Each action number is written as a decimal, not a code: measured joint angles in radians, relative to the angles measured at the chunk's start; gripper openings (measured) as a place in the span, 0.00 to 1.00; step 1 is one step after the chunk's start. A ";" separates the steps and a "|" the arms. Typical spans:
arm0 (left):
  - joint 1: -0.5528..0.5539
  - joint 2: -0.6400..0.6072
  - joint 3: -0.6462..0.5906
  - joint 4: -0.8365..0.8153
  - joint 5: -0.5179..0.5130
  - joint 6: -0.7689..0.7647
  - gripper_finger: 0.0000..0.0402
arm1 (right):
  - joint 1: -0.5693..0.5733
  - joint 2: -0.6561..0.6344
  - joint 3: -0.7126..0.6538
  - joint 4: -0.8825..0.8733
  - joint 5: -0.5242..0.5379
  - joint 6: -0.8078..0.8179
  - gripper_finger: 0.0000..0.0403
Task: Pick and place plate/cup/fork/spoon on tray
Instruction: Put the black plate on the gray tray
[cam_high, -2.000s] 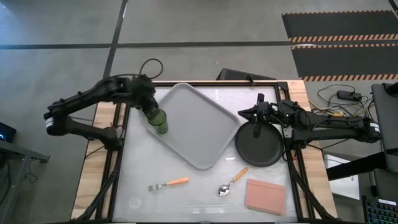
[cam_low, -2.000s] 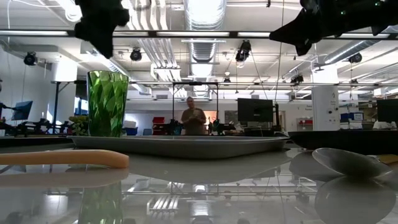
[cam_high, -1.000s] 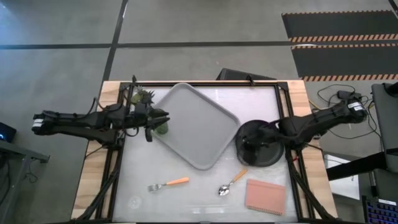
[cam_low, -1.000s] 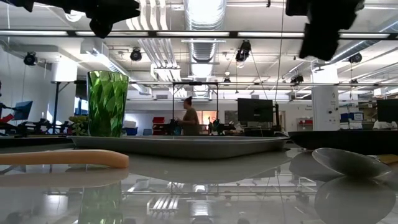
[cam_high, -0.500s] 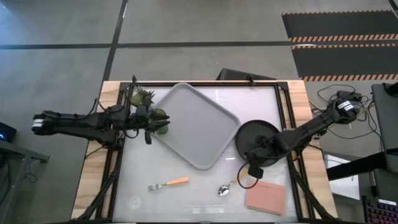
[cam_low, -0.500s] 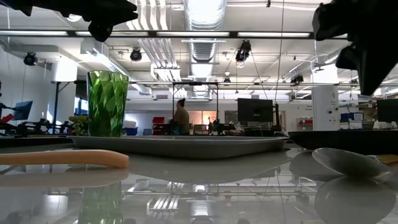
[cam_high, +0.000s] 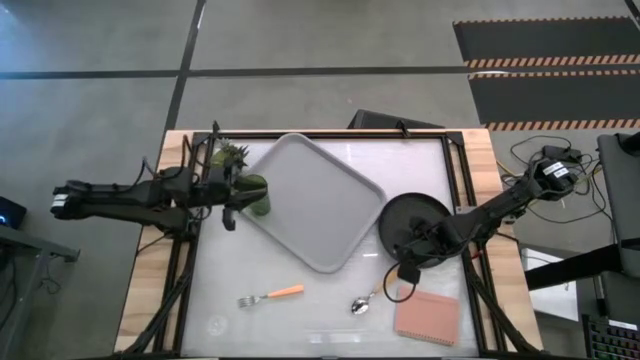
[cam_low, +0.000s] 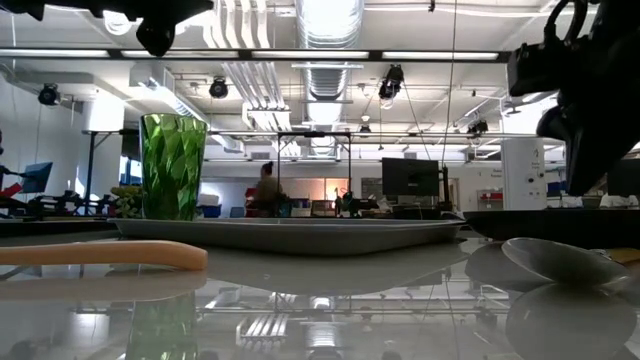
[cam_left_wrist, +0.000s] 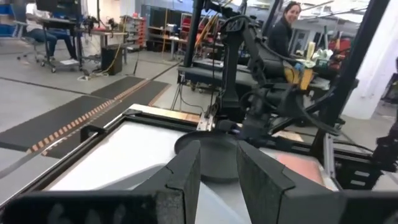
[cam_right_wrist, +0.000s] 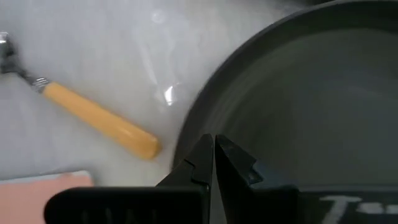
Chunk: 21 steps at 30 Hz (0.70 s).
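Note:
The green cup (cam_high: 258, 197) stands upright on the grey tray (cam_high: 310, 200) at its left corner, as the low view (cam_low: 172, 165) also shows. My left gripper (cam_high: 232, 204) is open just left of the cup and higher than its rim, touching nothing (cam_left_wrist: 217, 171). The black plate (cam_high: 415, 228) lies on the table right of the tray. My right gripper (cam_high: 404, 270) is shut over the plate's near left rim (cam_right_wrist: 205, 118); the low view shows it (cam_low: 585, 120) above the plate. The fork (cam_high: 270, 296) and the spoon (cam_high: 366, 299) lie on the table near the front.
A pink pad (cam_high: 426, 315) lies at the near right, close to the spoon's bowl. A small spiky plant (cam_high: 228, 155) stands at the far left beside my left arm. The spoon's pale orange handle (cam_right_wrist: 99, 121) lies just left of the plate's rim.
My right gripper has moved from over the plate's far rim toward the table's near edge and now stands over the plate's near left rim. My left gripper has risen a little and moved toward the table's near edge, beside the cup, which stays on the tray.

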 joint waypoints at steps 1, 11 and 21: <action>0.000 -0.008 -0.004 0.000 0.002 -0.009 0.21 | 0.000 0.000 -0.004 0.002 0.003 0.000 0.02; 0.000 -0.070 -0.055 0.039 0.003 -0.020 0.21 | 0.000 0.000 0.013 0.004 0.001 0.053 0.11; 0.000 -0.089 -0.064 0.037 0.004 -0.020 0.21 | 0.000 0.000 0.018 0.003 0.002 0.066 0.38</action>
